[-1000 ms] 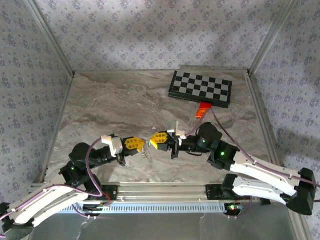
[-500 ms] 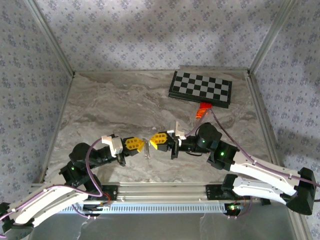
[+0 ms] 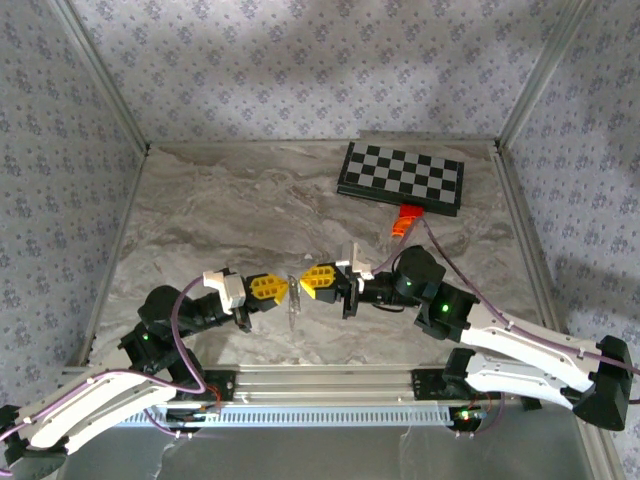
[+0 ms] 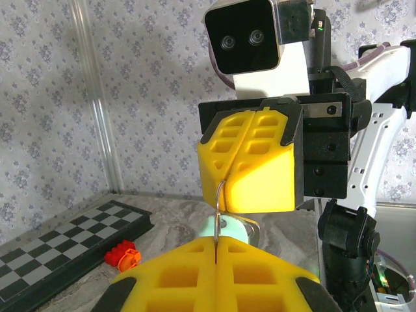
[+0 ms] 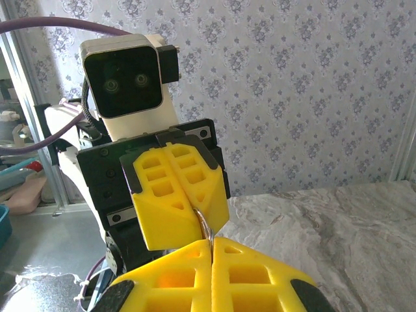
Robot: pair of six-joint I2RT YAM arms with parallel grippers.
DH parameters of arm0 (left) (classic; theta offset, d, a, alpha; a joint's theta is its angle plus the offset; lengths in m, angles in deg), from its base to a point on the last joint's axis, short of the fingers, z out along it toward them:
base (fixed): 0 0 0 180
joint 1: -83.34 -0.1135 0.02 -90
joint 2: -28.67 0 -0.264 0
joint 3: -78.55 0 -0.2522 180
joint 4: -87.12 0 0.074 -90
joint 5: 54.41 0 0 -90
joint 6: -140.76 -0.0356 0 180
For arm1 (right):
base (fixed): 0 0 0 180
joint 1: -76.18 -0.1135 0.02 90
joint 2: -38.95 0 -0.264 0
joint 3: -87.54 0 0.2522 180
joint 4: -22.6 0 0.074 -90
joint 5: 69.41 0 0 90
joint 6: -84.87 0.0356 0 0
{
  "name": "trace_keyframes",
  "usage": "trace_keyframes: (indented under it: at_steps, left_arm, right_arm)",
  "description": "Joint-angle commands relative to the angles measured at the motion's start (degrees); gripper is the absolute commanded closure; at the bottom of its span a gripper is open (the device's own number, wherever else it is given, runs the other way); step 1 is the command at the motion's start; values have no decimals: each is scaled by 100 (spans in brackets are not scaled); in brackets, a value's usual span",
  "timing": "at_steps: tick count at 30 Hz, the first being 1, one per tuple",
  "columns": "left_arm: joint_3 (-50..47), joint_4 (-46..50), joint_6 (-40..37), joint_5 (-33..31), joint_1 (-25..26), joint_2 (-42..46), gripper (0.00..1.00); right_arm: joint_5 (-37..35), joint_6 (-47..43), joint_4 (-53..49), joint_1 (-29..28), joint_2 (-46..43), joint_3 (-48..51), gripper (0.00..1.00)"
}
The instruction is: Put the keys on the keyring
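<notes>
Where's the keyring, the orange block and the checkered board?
keyring point(image 3: 292, 299), top view, on its thin metal edge.
orange block point(image 4: 122, 255), left wrist view, its top face.
checkered board point(image 3: 401, 176), top view, centre of its squares.

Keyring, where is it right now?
In the top view the keyring is near the front centre of the table, pinched between the left claw and the right claw.

1. Table point(image 3: 220, 220): grey-beige marbled top, enclosed by patterned panels on three sides.
2. Black-and-white checkerboard point(image 3: 402, 178) lies flat at the far right, slightly skewed to the table edges.
3. Small orange block point(image 3: 404, 221) lies just beside the board's near edge; contact between them not resolvable.
</notes>
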Motion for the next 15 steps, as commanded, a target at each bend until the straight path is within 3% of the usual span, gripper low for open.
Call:
trace_keyframes:
  at_steps: [1, 15]
  left_arm:
    - [210, -208, 24, 101, 26, -25, 100]
    - [236, -206, 14, 132, 25, -24, 100]
  right_arm:
    - [97, -44, 159, -18, -33, -4, 100]
    - [80, -99, 74, -26, 58, -83, 100]
